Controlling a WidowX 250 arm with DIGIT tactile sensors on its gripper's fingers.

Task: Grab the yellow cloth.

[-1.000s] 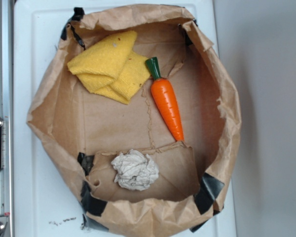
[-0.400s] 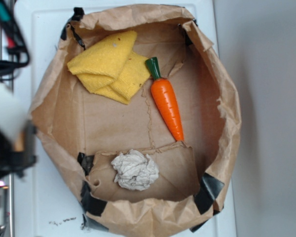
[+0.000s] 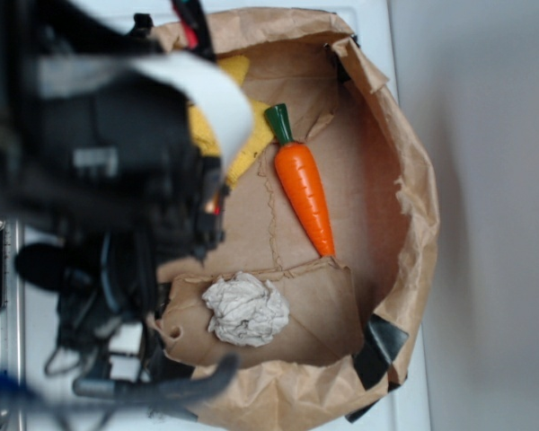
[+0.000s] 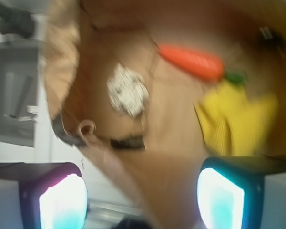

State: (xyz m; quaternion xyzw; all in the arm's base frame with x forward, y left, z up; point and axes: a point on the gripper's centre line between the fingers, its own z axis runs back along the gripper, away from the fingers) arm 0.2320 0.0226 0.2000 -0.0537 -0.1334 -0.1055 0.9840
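Wrist view—jaws spread wide, empty, above folded terry yellow cloth (image 4: 236,121).

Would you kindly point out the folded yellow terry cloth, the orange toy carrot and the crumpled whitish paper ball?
folded yellow terry cloth (image 4: 236,124), wrist view, middle.
orange toy carrot (image 3: 304,190), exterior view, orange body.
crumpled whitish paper ball (image 3: 246,310), exterior view, centre.

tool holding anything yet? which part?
Nothing held. In the wrist view the tool is open, both fingers apart with only the paper bag between them; the yellow cloth lies untouched beside the toy carrot.
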